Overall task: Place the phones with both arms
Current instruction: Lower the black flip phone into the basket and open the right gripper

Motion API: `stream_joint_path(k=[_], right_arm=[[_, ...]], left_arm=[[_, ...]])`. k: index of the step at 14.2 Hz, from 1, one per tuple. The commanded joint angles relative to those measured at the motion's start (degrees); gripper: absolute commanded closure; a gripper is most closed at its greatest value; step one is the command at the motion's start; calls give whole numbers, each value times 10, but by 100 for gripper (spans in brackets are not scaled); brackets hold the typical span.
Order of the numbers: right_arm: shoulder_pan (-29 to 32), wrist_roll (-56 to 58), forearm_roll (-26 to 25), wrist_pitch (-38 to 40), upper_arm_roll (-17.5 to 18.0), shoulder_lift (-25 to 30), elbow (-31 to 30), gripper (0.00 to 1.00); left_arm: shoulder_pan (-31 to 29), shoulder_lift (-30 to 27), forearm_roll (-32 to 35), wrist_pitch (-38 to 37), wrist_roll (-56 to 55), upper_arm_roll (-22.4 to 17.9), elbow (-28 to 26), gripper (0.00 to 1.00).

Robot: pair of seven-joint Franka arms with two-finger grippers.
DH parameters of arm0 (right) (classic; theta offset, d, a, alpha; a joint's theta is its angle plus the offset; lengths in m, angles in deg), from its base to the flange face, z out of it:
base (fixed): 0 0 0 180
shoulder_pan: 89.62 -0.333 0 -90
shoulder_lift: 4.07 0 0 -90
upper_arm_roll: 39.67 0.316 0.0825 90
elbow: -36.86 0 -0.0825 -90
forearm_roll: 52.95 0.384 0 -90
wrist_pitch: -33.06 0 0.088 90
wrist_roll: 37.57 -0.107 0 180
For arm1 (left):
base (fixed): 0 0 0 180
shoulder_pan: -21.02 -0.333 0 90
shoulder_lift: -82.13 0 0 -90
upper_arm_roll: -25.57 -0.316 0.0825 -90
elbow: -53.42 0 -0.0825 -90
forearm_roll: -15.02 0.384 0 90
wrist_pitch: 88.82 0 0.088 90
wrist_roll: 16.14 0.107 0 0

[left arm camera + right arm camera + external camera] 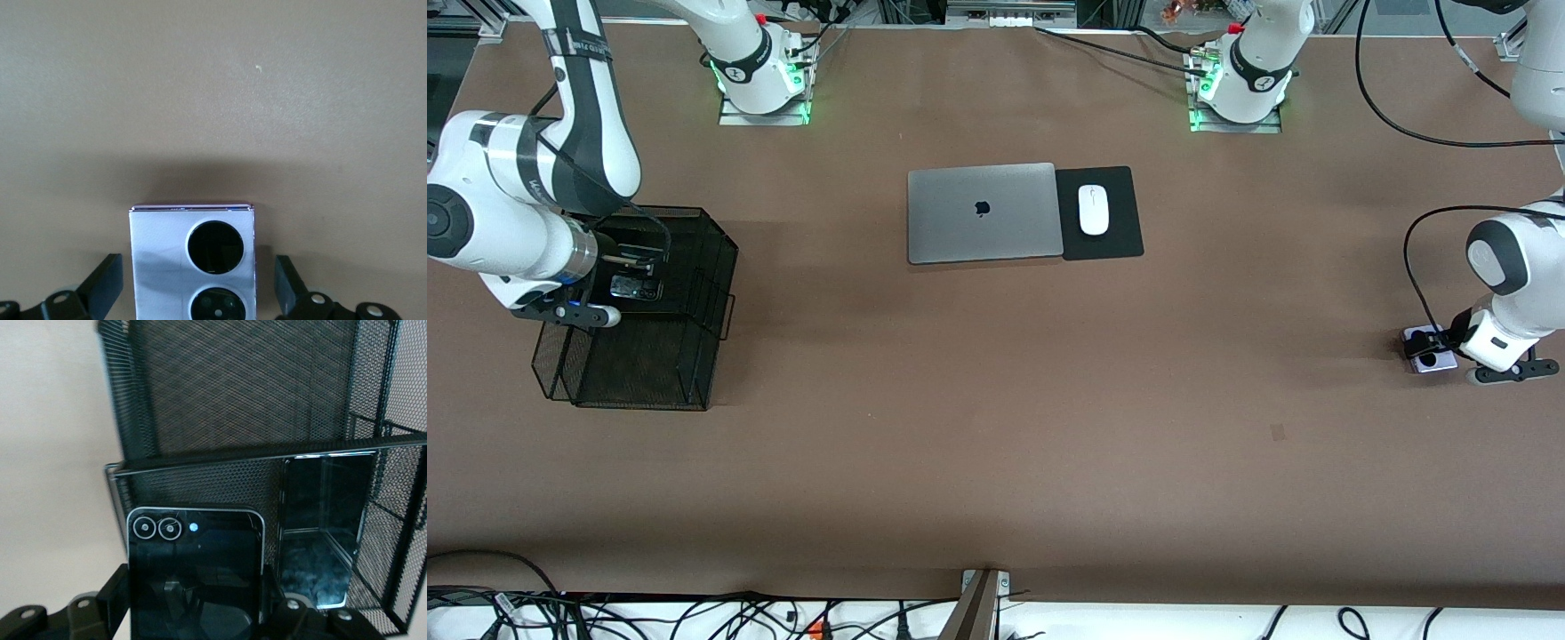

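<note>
You are looking at one brown table [996, 427], two arms, one black mesh organizer [640, 356], one closed silver laptop [983, 213], one black mouse pad [1116, 244], one white mouse [1093, 210] and three phones.

The mesh organizer is sitting at the right arm's end of the table. The right gripper [618, 267] is hanging over it, its fingers closing on the sides of the small squarish black phone [195, 573], which is showing two ringed lenses. The long slim black phone [323, 527] is lying in the organizer's tray just beside it.

The laptop is lying mid-table with the mouse pad touching its edge toward the left arm's end, and the mouse is resting on the pad.

The left gripper [199, 290] is sitting low at the left arm's end of the table, its fingers [107, 283] spread to either side of the lavender-white phone [163, 263] with gaps showing, so it is gripping nothing. That phone is lying flat on the table, two black circles up.

Cables are running along the table's edges.
</note>
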Motion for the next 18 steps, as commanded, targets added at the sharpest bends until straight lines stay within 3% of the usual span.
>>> stream_joint_path(k=[1, 12, 13, 14, 15, 16, 18], right_arm=[[-10, -9, 1, -29, -10, 36, -49, 100], [-9, -13, 41, -35, -17, 29, -59, 100], [-10, -13, 41, -37, -17, 28, -59, 97], [-10, -12, 41, -37, -17, 27, -57, 88], [-10, -12, 41, -37, -17, 26, -57, 52], [-10, -12, 41, -37, -17, 26, -56, 27], [-10, -12, 41, -37, -17, 26, -54, 2]], left_arm=[[-8, 7, 4, 18, 16, 6, -3, 0], [-7, 28, 4, 33, 16, 6, 2, 0], [-7, 29, 4, 33, 16, 5, 3, 14], [-6, 29, 4, 33, 15, 6, 4, 28], [-5, 29, 4, 33, 14, 6, 4, 42], [-5, 29, 3, 33, 14, 6, 5, 55], [-4, 33, 3, 32, 12, 6, 7, 67]])
